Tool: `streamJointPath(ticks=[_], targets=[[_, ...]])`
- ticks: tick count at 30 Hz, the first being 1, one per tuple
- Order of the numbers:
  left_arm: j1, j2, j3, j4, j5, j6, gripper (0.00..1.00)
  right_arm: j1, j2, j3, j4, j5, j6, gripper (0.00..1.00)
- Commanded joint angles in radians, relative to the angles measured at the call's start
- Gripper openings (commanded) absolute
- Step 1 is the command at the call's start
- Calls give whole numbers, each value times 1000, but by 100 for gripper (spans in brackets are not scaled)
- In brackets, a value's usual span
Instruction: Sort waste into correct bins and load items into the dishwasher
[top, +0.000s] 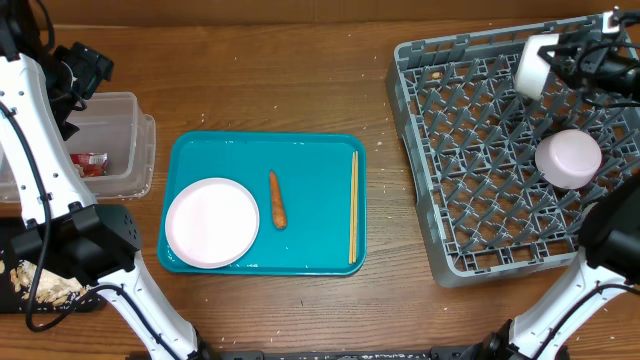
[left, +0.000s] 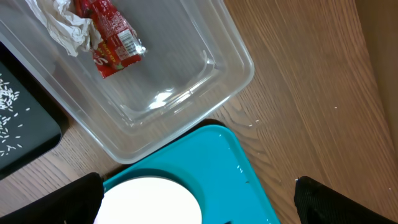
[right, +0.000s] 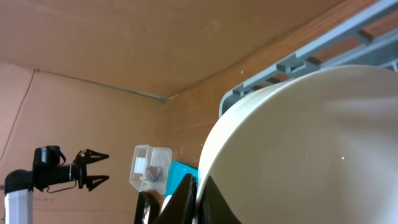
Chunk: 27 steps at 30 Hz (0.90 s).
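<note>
My right gripper (top: 556, 52) is shut on the rim of a white bowl (top: 535, 65), held tilted over the far edge of the grey dish rack (top: 470, 230). In the right wrist view the bowl (right: 311, 143) fills the right half of the frame, pinched between the fingers (right: 198, 198). A second white bowl (top: 568, 158) lies upside down in the rack. My left gripper (top: 92, 68) is open and empty above the clear tub (top: 135, 150), which holds a red wrapper (left: 109, 37) and white tissue (left: 65, 22). A white plate (top: 212, 222), a carrot stick (top: 278, 198) and chopsticks (top: 353, 205) lie on the teal tray (top: 310, 160).
A black tray (top: 20, 290) with food scraps (top: 45, 285) sits at the front left, partly under the left arm's base. Rice grains speckle it in the left wrist view (left: 18, 124). Bare wood lies between the teal tray and the rack. The cup is out of view.
</note>
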Motion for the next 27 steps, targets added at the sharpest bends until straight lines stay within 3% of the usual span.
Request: streamJointPath(ticks=[1, 9, 25, 27], targets=[[-6, 5, 7, -2, 3, -13, 100, 6, 39, 3, 46, -54, -1, 5], [-6, 5, 7, -2, 3, -13, 100, 0, 119, 3, 153, -54, 113, 8], [-6, 5, 7, -2, 3, -13, 100, -93, 124, 5, 97, 47, 184, 10], [-6, 5, 7, -2, 3, -13, 100, -105, 124, 10, 79, 48, 184, 14]])
